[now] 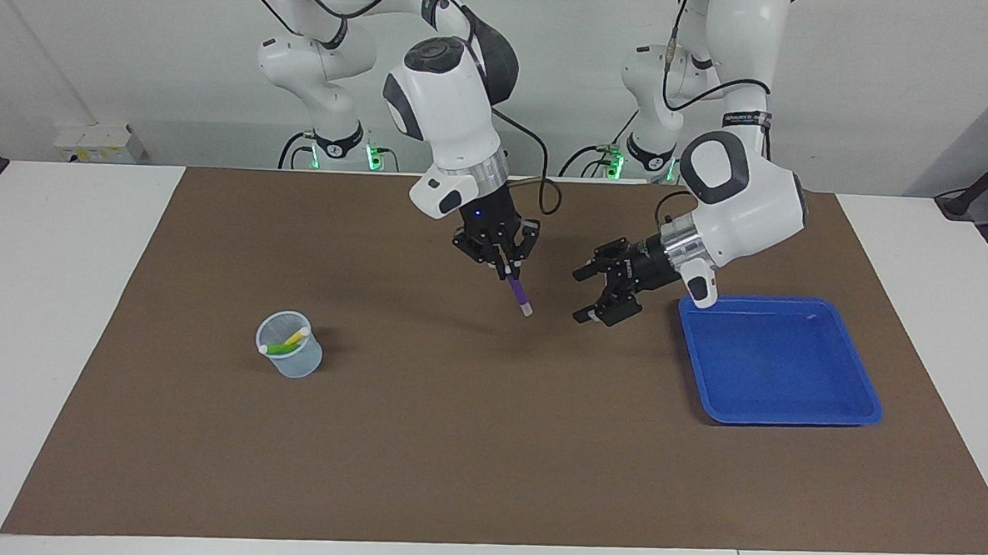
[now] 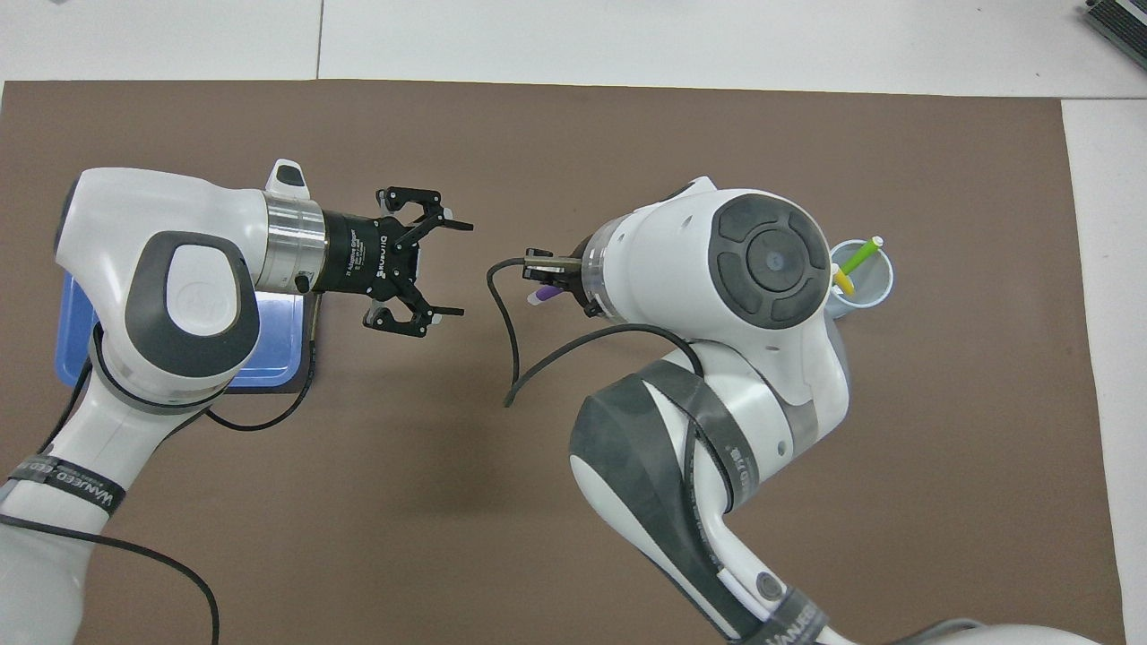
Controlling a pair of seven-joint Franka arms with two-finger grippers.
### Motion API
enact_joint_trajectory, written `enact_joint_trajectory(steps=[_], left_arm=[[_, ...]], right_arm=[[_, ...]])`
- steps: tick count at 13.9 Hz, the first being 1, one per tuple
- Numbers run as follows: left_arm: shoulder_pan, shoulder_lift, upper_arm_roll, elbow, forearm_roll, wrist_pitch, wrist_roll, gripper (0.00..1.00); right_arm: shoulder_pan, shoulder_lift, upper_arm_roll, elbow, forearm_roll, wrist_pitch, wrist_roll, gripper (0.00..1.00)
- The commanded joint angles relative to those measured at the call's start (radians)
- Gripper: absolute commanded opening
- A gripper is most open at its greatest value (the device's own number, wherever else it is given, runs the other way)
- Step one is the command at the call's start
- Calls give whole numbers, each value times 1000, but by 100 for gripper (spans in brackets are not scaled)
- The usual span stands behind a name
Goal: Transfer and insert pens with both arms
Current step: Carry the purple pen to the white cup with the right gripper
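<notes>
Three pens are in play, and two of them, the yellow pen (image 1: 296, 335) and the green pen (image 1: 279, 348), already lean inside the clear plastic cup (image 1: 288, 360), which stands on the mat toward the right arm's end of the table. Next along, the right gripper (image 1: 508, 271) hangs over the middle of the mat with its fingers clamped together on the upper end of the purple pen (image 1: 519, 294). The pen slants downward with its whitish cap end lowest and looks clear of the surface. Beside it, apart from the pen, the left gripper (image 1: 583, 296) hovers with its fingers spread wide and nothing between them. Just past it, the blue tray (image 1: 788, 420) lies toward the left arm's end. The pen is probably light, stiff and smooth-barrelled, so a pinch at one end may let it swivel; a hold nearer mid-barrel would steady it. The cup looks light too and might tip if the tip catches its rim. The brown mat (image 1: 453, 459) is flat and matte, covering most of the white table (image 1: 51, 308), with a plain pale wall at the robots' end.
</notes>
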Motion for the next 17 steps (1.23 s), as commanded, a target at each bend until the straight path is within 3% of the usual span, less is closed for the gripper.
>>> enact_joint_trajectory(steps=[1, 8, 12, 17], left_arm=[[-16, -23, 5, -11, 30, 13, -5, 100], [-16, -50, 5, -14, 31, 1, -6, 100], [-16, -66, 5, -14, 32, -10, -3, 100], [-9, -87, 5, -16, 133, -47, -2, 100]], right_arm=[[-61, -50, 8, -1, -37, -102, -133, 0], [-293, -143, 8, -10, -40, -337, -841, 0], [-426, -149, 8, -24, -51, -349, -1204, 0], [-497, -183, 8, -109, -52, -288, -1398, 0]])
